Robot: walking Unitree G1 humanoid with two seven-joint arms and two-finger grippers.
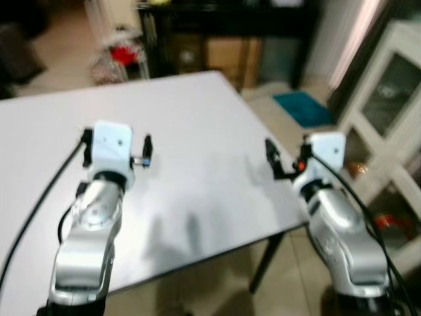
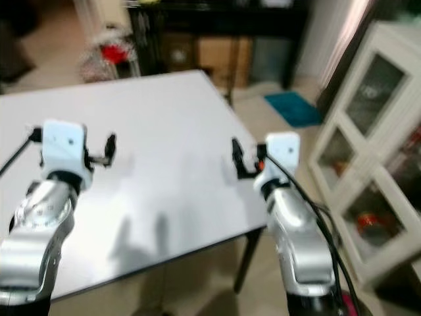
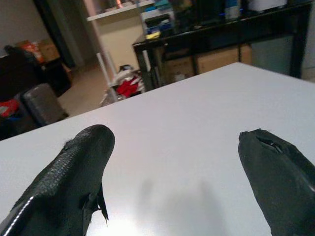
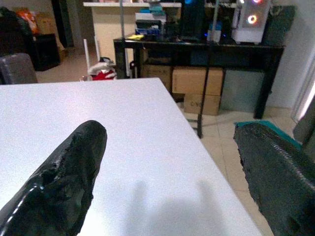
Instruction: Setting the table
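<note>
White table [image 1: 197,131] lies under both grippers' fingers [image 3: 74,182] [image 4: 69,172], all spread apart.

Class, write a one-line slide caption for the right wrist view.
Right gripper open above the white table, its right edge near; black desk and cardboard boxes beyond.

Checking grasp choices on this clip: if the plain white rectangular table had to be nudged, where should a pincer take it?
Probably the white rectangular table by its thin right edge, near the right pincer. Come in from that side, one finger above the top and one below. The top is flat and overhangs the dark leg, so only the edge can be pinched.
</note>
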